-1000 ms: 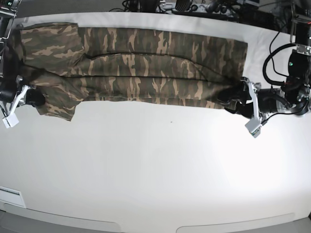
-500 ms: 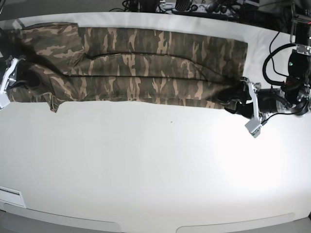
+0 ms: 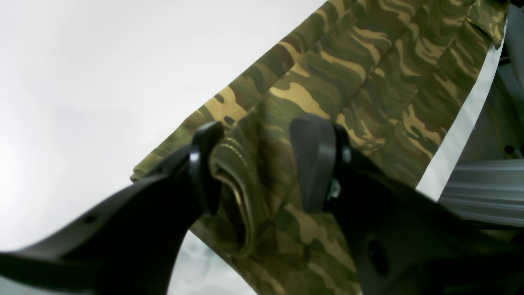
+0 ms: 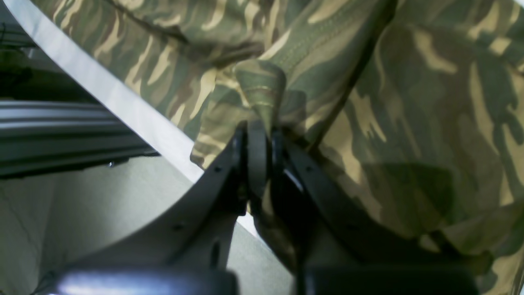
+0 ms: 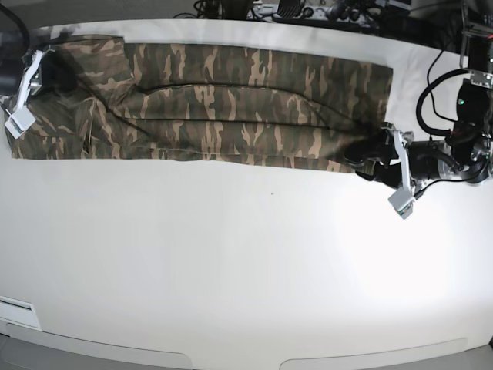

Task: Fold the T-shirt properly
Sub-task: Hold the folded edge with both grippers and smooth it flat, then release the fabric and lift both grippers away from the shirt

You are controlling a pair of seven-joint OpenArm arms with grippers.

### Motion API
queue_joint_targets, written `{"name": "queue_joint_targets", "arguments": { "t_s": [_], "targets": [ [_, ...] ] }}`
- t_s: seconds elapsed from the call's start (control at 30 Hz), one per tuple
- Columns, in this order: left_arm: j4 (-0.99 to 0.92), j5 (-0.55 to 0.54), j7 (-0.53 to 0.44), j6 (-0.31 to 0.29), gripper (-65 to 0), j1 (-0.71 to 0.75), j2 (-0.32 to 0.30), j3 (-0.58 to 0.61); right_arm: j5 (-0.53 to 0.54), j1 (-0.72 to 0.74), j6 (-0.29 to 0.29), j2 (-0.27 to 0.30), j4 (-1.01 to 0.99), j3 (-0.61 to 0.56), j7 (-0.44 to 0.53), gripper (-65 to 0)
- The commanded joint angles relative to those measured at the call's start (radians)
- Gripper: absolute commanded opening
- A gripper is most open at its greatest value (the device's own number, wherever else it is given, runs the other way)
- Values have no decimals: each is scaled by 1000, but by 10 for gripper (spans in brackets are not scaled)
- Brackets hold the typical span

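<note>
The camouflage T-shirt lies as a long folded band across the far part of the white table. My right gripper is at the shirt's left end near the far edge. In the right wrist view the gripper is shut on a pinched fold of the T-shirt. My left gripper is at the shirt's right front corner. In the left wrist view the gripper is open, its fingers apart, straddling a bunched hem of the T-shirt.
Cables and equipment line the table's far edge. The left arm's body and cables stand at the right edge. A white label sits at the front left. The table's far edge is close to the right gripper.
My right gripper has moved from the shirt's front left corner toward the far edge, carrying the cloth over onto the band. The left gripper has not moved.
</note>
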Motion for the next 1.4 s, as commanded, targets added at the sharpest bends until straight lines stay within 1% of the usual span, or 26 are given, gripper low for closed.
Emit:
{"name": "queue_joint_targets", "arguments": {
  "t_s": [0.0,0.23,0.27,0.3,0.33,0.37,0.43,0.47,0.5,0.53,0.63,0.77,0.9,0.97,1.0,1.03,1.07,1.13,1.17,1.27,1.37],
  "targets": [
    [11,-31,-19,-9,-340,-17,-19,-9,18,5,1,23,10,12,15,-650],
    [11,-71,-18,-9,-340,-17,-19,-9,11,5,1,21,-38,12,15,-650],
    [11,-71,-18,-9,-340,-18,-19,-9,-52,5,1,18,-50,12,54,-650],
    [11,-71,-18,-9,-340,-17,-19,-9,-111,5,1,13,-61,12,95,-632],
    [11,-71,-18,-9,-340,-17,-19,-9,-161,5,1,6,-71,12,124,-571],
    [11,-71,-18,-9,-340,-17,-19,-9,-196,5,1,0,-83,12,143,-490],
    [11,-71,-18,-9,-340,-18,-19,-9,-241,5,1,-9,-101,12,143,-317],
    [11,-71,-18,-9,-340,-18,-19,-9,-262,5,1,-11,-103,12,143,-258],
    [11,-71,-19,-9,-340,-18,-19,-9,-281,5,1,-10,-104,12,142,-229],
    [11,-71,-19,-9,-340,-18,-19,-9,-292,5,1,-8,-102,12,133,-225],
    [11,-71,-18,-9,-340,-20,-19,-9,-272,5,1,11,-84,12,103,-226],
    [11,-71,-18,-9,-340,-20,-19,-9,-232,5,1,31,2,35,15,-226],
    [11,-71,-19,-9,-340,-24,-19,-9,-231,6,1,31,105,127,20,-226],
    [11,-71,-19,-9,-340,-29,-19,-9,-230,13,-6,27,136,177,102,-237],
    [11,-72,-19,-9,-340,-31,-19,-9,-226,13,-31,23,141,196,166,-268],
    [11,-71,-19,-9,-340,-32,-19,-9,-211,13,-54,14,140,204,216,-332],
    [11,-71,-19,-9,-340,-34,-19,-9,-209,13,-56,-2,139,207,238,-423],
    [11,-71,-19,-9,-340,-37,-20,-9,-212,19,-11,-49,136,200,246,-636],
    [11,-72,-19,-9,-340,-37,-19,-9,-216,18,1,-77,131,196,246,-650],
    [12,-72,-35,-9,-340,-44,-19,-9,-264,19,1,-153,89,174,267,-650],
    [12,-71,-34,-9,-340,-66,-19,-9,-359,19,1,-189,0,133,346,-650]
  ]
}}
